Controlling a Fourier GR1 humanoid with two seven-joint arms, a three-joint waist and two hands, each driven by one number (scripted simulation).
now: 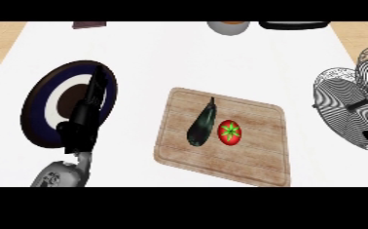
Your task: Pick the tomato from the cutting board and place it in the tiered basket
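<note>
- White counter top (pixel 144 47) fills the head view, with a strip of wood-coloured floor at both sides.
- Landmark: the wooden cutting board (pixel 251 160), low in the middle of the counter.
- On the board lies the tomato (pixel 230 132), red with a green star on top, just beside a dark eggplant (pixel 202 123) at its left; whether they touch I cannot tell.
- I judge the tomato light, round, smooth and a bit soft, so it may roll or slip; best to hold it across its sides.
- Right of the board stands the wire tiered basket (pixel 338 106), cut by the edge; nothing shows in it.
- Left of the board lies a dark plate (pixel 43 125) with a white ring, holding no food.
- Over this plate is the left hand (pixel 92 101), fingers straight and together, holding nothing.
- Right hand does not show.
- Beyond the board, at the far edge, a grey bowl (pixel 229 27); its content is unclear.
</note>
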